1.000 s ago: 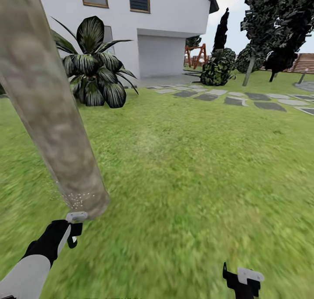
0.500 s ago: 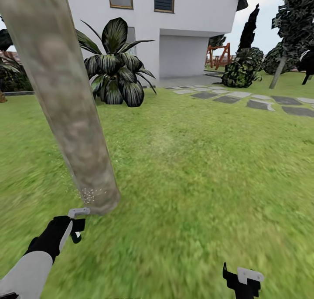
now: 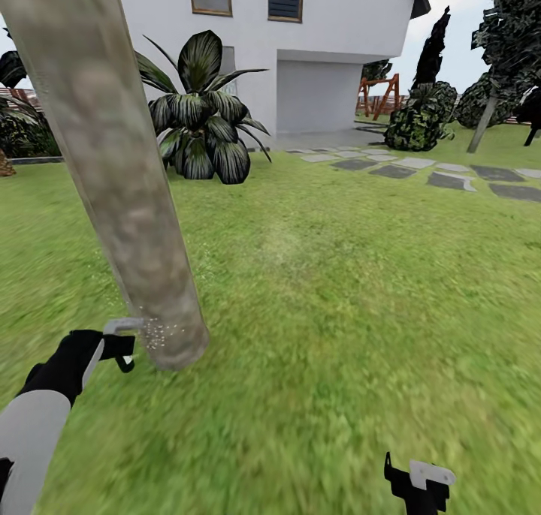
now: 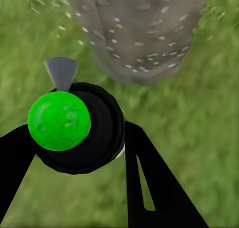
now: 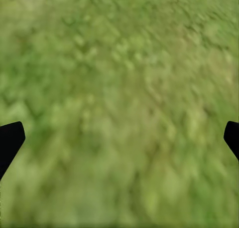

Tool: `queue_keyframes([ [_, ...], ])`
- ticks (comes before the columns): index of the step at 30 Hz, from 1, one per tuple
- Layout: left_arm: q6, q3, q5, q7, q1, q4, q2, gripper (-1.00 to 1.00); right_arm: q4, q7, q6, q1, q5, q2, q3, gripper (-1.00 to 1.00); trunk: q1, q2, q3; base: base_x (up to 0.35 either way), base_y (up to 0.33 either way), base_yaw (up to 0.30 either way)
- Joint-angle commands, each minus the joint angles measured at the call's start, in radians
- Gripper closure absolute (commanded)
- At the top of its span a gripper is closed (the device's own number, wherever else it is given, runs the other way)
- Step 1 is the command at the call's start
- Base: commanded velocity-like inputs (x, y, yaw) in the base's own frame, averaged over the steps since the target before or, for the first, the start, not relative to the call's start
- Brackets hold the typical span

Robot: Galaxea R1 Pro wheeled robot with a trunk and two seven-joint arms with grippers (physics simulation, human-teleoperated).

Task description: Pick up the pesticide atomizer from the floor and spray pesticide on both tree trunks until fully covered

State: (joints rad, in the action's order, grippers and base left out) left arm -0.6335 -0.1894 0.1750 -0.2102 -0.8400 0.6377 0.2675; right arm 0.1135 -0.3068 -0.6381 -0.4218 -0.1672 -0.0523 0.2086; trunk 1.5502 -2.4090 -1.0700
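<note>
A thick mottled grey-brown tree trunk (image 3: 124,185) leans up from the grass at the left. White pesticide specks (image 3: 159,333) dot its base, and they also show on the trunk (image 4: 139,28) in the left wrist view. My left gripper (image 3: 113,344) is shut on the pesticide atomizer (image 3: 122,324), just left of the trunk's base. The atomizer (image 4: 59,120) has a green round cap, a black body and a grey nozzle (image 4: 62,71) pointing at the trunk. My right gripper (image 3: 421,479) hangs open over bare grass, its fingertips (image 5: 10,140) at the frame's edges.
A white house (image 3: 330,19) stands behind, with a dark broad-leaved plant (image 3: 199,117) in front of it. Stepping stones (image 3: 421,171) run to the right toward thin-trunked dark trees (image 3: 488,109) and a shrub (image 3: 417,124). Lawn (image 3: 338,297) spreads ahead and right.
The view panned left a second ago. Since half a second ago my left arm has lifted the atomizer and drawn it left beside the trunk's base. The right gripper stays put.
</note>
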Motion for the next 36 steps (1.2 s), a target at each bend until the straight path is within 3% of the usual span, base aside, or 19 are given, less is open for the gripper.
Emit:
queue_keyframes([
  [1, -0.001, 0.017, 0.000, 0.000, -0.001, 0.000, -0.004, 1.00, 0.000, 0.000, 0.000, 0.000, 0.000, 0.000, 0.000, -1.00, 0.000, 0.000, 0.000, -0.014, -0.009, 0.000],
  [4, -0.003, 0.044, -0.001, 0.000, -0.006, 0.007, -0.015, 1.00, 0.000, 0.000, 0.000, 0.000, 0.000, -0.001, 0.000, -1.00, 0.000, 0.000, 0.000, -0.191, -0.114, 0.000],
  [10, -0.028, 0.053, -0.004, 0.000, -0.017, 0.032, -0.049, 1.00, 0.000, 0.000, 0.000, 0.000, 0.000, 0.000, 0.000, -1.00, 0.000, 0.000, 0.000, -0.056, -0.032, 0.000],
  [12, -0.095, 0.052, -0.007, -0.001, -0.018, 0.112, -0.044, 1.00, 0.000, 0.000, 0.000, 0.000, 0.000, 0.000, 0.000, -1.00, 0.000, 0.000, 0.000, -0.001, 0.000, 0.000],
  [16, -0.128, 0.046, -0.008, -0.002, -0.018, 0.168, -0.029, 1.00, 0.000, 0.000, 0.000, 0.000, 0.000, -0.001, 0.000, -1.00, 0.000, 0.000, 0.000, 0.000, 0.000, 0.000],
  [20, -0.132, 0.052, -0.008, -0.002, -0.015, 0.173, -0.038, 1.00, 0.000, 0.000, 0.000, 0.000, 0.000, 0.000, 0.000, -1.00, 0.000, 0.000, 0.000, 0.000, 0.000, 0.034],
  [25, -0.133, 0.049, -0.012, -0.002, -0.007, 0.251, -0.042, 1.00, 0.000, 0.000, 0.000, 0.000, 0.000, 0.000, 0.000, -1.00, 0.000, 0.000, 0.000, 0.000, -0.184, 0.146],
  [36, -0.134, 0.047, -0.012, -0.002, -0.004, 0.257, -0.041, 1.00, 0.000, -0.001, 0.000, 0.000, 0.000, 0.000, 0.000, -1.00, 0.000, 0.000, 0.000, 0.030, -0.270, 0.002],
])
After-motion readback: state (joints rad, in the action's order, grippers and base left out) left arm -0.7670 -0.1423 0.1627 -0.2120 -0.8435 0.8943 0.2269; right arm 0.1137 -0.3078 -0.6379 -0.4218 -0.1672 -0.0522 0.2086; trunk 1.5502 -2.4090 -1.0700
